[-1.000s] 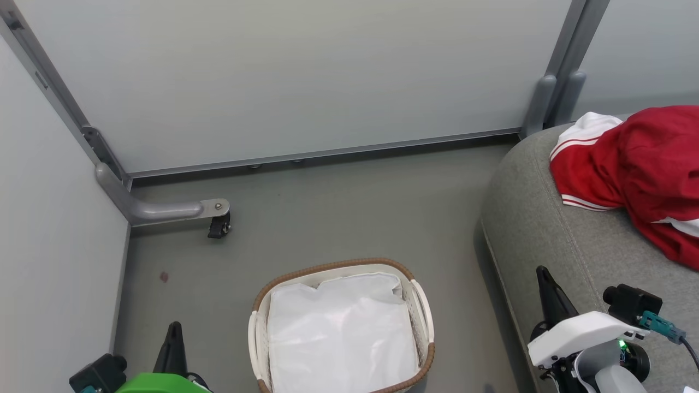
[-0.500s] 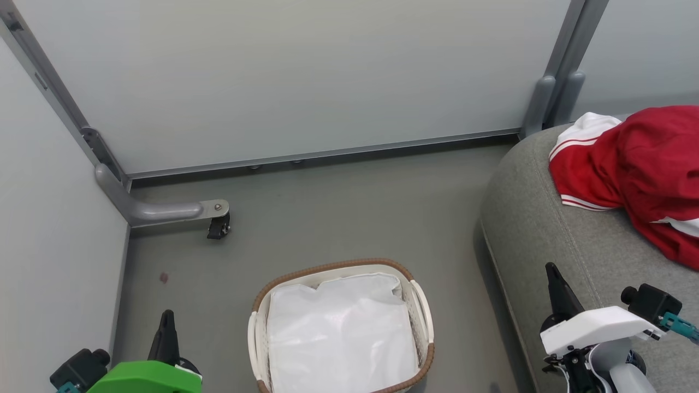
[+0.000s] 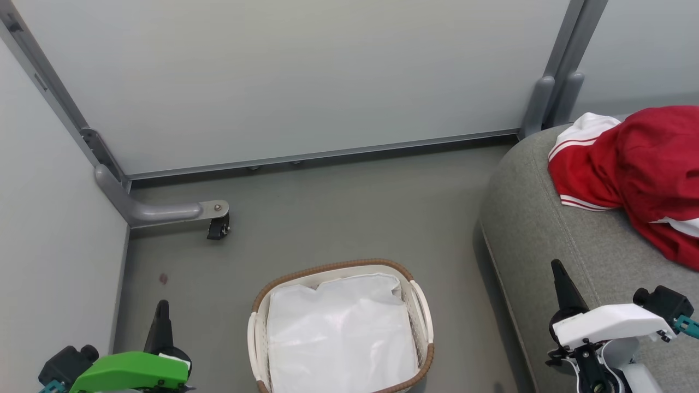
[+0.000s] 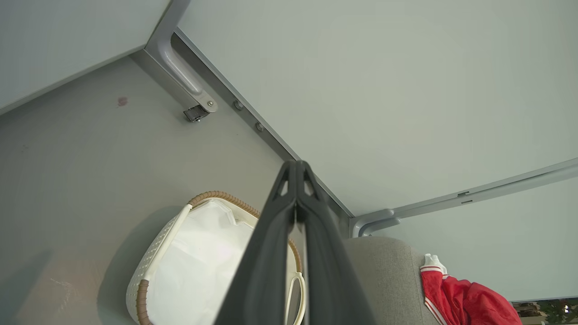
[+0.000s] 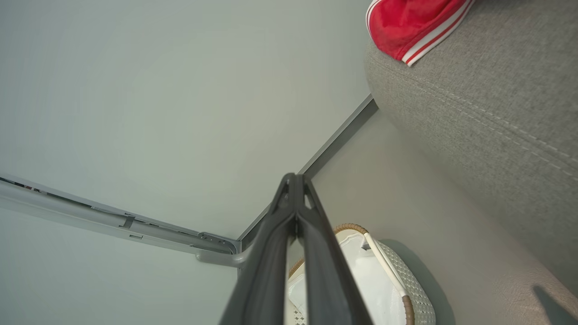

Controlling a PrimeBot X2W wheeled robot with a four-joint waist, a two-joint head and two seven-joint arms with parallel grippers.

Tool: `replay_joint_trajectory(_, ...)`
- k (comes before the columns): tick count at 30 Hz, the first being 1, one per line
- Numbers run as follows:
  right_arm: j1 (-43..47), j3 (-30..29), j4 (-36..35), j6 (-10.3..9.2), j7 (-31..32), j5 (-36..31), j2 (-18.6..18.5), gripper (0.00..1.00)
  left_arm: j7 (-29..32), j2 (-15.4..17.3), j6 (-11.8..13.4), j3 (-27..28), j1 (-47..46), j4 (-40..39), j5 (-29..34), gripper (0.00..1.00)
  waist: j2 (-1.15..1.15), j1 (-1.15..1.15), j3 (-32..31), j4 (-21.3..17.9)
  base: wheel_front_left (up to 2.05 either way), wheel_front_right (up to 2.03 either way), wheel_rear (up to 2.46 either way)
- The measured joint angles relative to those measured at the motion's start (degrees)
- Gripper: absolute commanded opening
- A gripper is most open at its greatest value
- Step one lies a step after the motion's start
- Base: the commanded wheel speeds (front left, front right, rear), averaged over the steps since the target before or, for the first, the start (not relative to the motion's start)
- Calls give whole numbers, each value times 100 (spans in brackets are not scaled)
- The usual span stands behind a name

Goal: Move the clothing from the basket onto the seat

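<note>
The left fingers [image 3: 161, 327] and right fingers [image 3: 565, 289] are both closed on nothing. The clothing [image 3: 644, 164] lies on the seat [image 3: 546, 229] beyond the right fingers; the basket [image 3: 333, 266] stands between the two pairs.

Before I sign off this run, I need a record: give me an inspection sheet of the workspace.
Surface: grey floor, one small red spot.
Job's things: clothing lies bunched on the seat; basket stands on the floor, apart from the seat, with a white liner in it.
Clutter: nothing seen.
Grippers: left gripper shut, holding nothing, left of the basket; right gripper shut, holding nothing, near the seat's edge.
Cables: teal plug at the right wrist camera; its lead cannot be traced.
Surroundings: pale panels in grey frames; a frame foot with a castor.
</note>
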Motion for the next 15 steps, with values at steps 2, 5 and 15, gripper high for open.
replay_joint_trajectory(2, 3, -18, -18, 0, 22, 134, 0, 0, 26, -1, 0, 13, -15, -18, -130, 0, 0, 0, -1, -1, 0, 0, 0)
replay_joint_trajectory(5, 4, -44, -49, 0, 81, 315, -2, 0, 82, -3, 0, 35, -35, -47, -290, 0, 0, 0, -4, -3, 0, 0, 0)
replay_joint_trajectory(15, 7, -118, -142, 0, 237, 916, -7, 0, 246, -8, 0, 122, -101, -170, -858, 0, 0, 0, -11, -8, 0, 0, 0)
